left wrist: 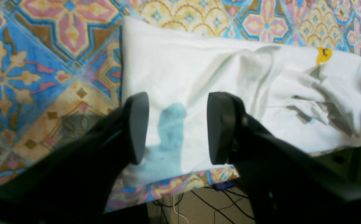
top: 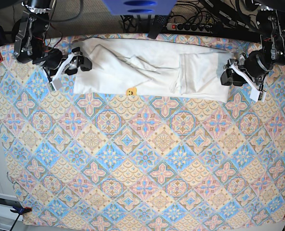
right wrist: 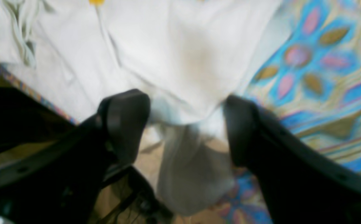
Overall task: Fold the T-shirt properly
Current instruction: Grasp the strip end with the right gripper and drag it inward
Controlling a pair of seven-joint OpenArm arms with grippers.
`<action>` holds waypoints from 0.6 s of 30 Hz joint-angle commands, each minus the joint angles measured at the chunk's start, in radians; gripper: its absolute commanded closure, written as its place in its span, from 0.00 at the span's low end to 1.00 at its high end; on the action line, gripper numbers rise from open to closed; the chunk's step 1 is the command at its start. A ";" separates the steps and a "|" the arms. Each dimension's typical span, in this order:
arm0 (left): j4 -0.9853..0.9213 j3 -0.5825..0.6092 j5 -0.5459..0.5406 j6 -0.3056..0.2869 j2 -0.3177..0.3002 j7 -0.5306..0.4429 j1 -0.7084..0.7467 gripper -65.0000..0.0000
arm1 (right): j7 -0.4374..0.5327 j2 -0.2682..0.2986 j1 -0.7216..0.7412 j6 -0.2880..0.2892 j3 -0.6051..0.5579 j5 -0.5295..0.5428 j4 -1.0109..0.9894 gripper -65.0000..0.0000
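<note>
- We've got the T-shirt (top: 147, 70) stretched as a long white band along the twelve o'clock edge of the table (top: 142, 159), already folded lengthwise, with a crumpled ridge near its middle.
- A small yellow spot of the print (top: 130, 91) peeks out at the band's six o'clock edge; the left wrist view also shows a pale blue patch ghosting through the fabric.
- We judge it light, soft and floppy: thin cloth that will sag and wrinkle, not fragile. The two short ends look like the best places to take hold.
- At the nine o'clock end we see the right gripper (right wrist: 186, 124) with its jaws spread wide; a flap of cloth hangs off the table edge between them, but nothing is pinched.
- At three o'clock, the left gripper (left wrist: 177, 127) hovers over the squared-off end, jaws parted and gripping nothing.
- Under it all lies a smooth patterned covering of blue, pink and yellow tiles, and cables (top: 214, 19) trail behind the far edge.
</note>
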 commanded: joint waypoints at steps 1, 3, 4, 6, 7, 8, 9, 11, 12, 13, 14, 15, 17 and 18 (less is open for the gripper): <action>0.013 -0.008 -0.014 -0.005 -0.014 -0.017 -0.001 0.54 | 0.018 0.002 0.011 0.003 0.006 0.019 0.003 0.37; 0.013 -0.008 -0.014 -0.005 -0.014 -0.017 -0.001 0.54 | 0.018 -0.005 0.011 0.003 0.006 0.019 -0.027 0.37; 0.013 -0.008 -0.014 -0.005 -0.014 -0.017 -0.001 0.54 | 0.018 -0.008 0.011 0.003 0.006 0.019 -0.039 0.37; 0.013 -0.008 -0.014 -0.005 -0.014 -0.017 -0.001 0.54 | 0.018 -0.019 0.011 0.003 0.006 0.019 -0.063 0.37; 0.013 -0.008 -0.014 -0.005 -0.014 -0.017 -0.001 0.54 | 0.018 -0.025 0.011 0.003 0.006 0.019 -0.074 0.37; 0.013 -0.008 -0.014 -0.005 -0.014 -0.017 -0.001 0.54 | 0.018 -0.025 0.011 0.003 0.006 0.019 -0.083 0.37; 0.013 -0.008 -0.014 -0.005 -0.014 -0.017 -0.001 0.54 | 0.018 -0.027 0.011 0.003 0.006 0.019 -0.092 0.37; 0.013 -0.008 -0.014 -0.005 -0.014 -0.017 -0.001 0.54 | 0.018 -0.030 0.011 0.003 0.006 0.019 -0.106 0.37; 0.013 -0.008 -0.014 -0.005 -0.014 -0.018 -0.001 0.54 | 0.018 -0.039 0.011 0.003 0.006 0.017 -0.111 0.37; 0.013 -0.008 -0.014 -0.005 -0.014 -0.018 -0.001 0.54 | 0.018 -0.045 0.011 0.003 0.006 0.017 -0.114 0.37; 0.013 -0.008 -0.014 -0.005 -0.014 -0.020 -0.001 0.54 | 0.018 -0.047 0.011 0.003 0.006 0.017 -0.114 0.37; 0.013 -0.008 -0.014 -0.005 -0.014 -0.020 -0.001 0.54 | 0.018 -0.048 0.011 0.003 0.006 0.017 -0.114 0.37; 0.013 -0.008 -0.014 -0.005 -0.014 -0.020 -0.001 0.54 | 0.017 -0.064 0.011 0.003 0.004 0.017 -0.114 0.39; 0.013 -0.008 -0.014 -0.005 -0.014 -0.020 -0.001 0.54 | 0.017 -0.068 0.011 0.003 0.004 0.017 -0.114 0.40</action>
